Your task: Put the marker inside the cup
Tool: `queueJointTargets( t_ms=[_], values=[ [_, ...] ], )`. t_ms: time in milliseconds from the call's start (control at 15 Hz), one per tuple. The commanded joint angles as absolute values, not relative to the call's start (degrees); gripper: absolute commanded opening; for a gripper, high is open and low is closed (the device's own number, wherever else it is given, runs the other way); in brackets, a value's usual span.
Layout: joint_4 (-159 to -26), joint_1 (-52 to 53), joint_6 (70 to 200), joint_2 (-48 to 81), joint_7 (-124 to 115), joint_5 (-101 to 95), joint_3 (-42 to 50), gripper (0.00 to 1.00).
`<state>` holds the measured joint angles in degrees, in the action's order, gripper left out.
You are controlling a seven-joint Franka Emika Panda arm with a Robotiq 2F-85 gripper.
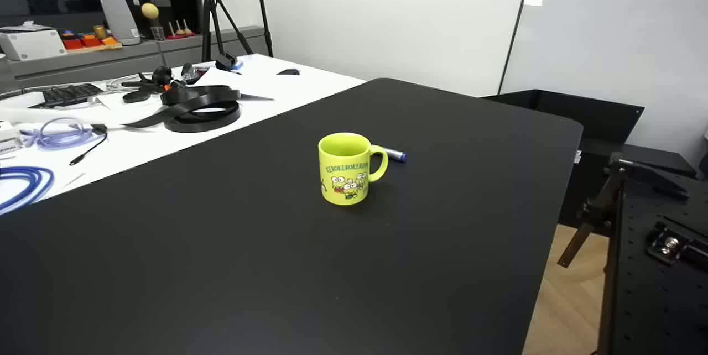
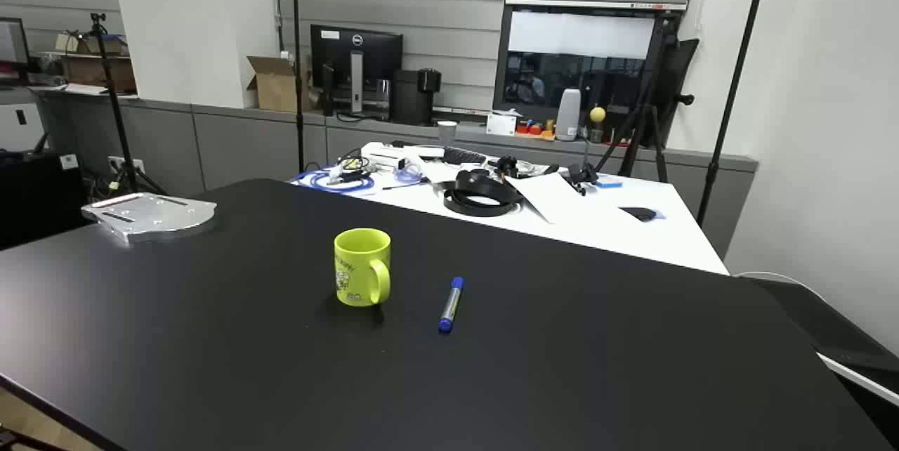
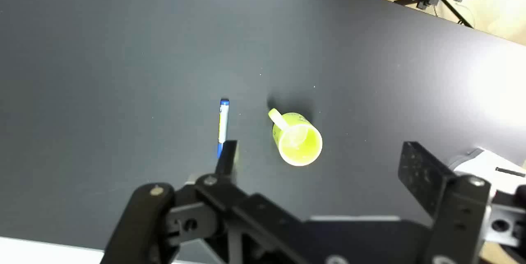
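The cup, a yellow-green mug (image 1: 344, 175) with a printed frog design, stands upright on the black table (image 1: 265, 266). It also shows in an exterior view (image 2: 357, 272) and in the wrist view (image 3: 302, 144). The marker, a silver-white pen with blue ends (image 2: 451, 305), lies on the table beside the cup's handle side, apart from it. In an exterior view the marker (image 1: 395, 154) is partly hidden behind the handle. In the wrist view the marker's (image 3: 223, 122) lower end is partly behind a finger. My gripper (image 3: 321, 148) is open and empty, above the table; it is outside both exterior views.
A white table (image 2: 604, 233) with cables, black straps (image 2: 477, 194) and papers adjoins the black table. A silver metal plate (image 2: 151, 216) lies at the black table's far left corner in an exterior view. A black perforated bench (image 1: 658, 266) stands beyond the table's edge.
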<state>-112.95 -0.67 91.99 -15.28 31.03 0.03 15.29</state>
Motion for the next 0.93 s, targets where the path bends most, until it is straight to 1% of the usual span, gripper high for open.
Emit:
queueJointTargets(
  t_ms=[0, 667, 867],
  values=[
    [-112.81, -2.19, 91.94, -15.11, 31.35, 0.38, 13.99, 1.0],
    [-112.81, -2.19, 91.99, -15.11, 31.35, 0.38, 13.99, 1.0],
    [-113.55, -3.51, 100.04, -13.42, 24.74, -0.23, 13.34, 1.0]
  ],
)
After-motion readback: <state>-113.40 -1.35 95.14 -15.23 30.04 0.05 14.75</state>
